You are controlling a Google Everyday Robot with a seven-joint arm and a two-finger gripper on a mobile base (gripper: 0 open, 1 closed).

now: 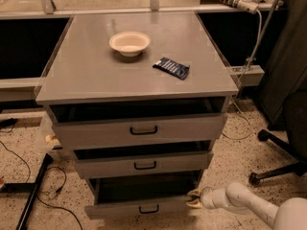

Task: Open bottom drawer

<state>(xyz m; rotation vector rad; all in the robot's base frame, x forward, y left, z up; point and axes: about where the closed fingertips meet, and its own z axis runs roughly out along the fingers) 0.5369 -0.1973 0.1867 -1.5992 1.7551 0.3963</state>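
- The bottom drawer [115, 210], lowest of 3 in the grey cabinet [86, 75], stands partly out. A dark gap shows above its front, and nothing grips its small black handle [148, 209].
- Your gripper [194, 199] sits at the drawer's right front corner. It is released, not clamped.
- By my reading the opening is largely done, and you may want a little more pull.
- A bowl [129, 43] and a dark packet [171, 67] lie on top, apart.
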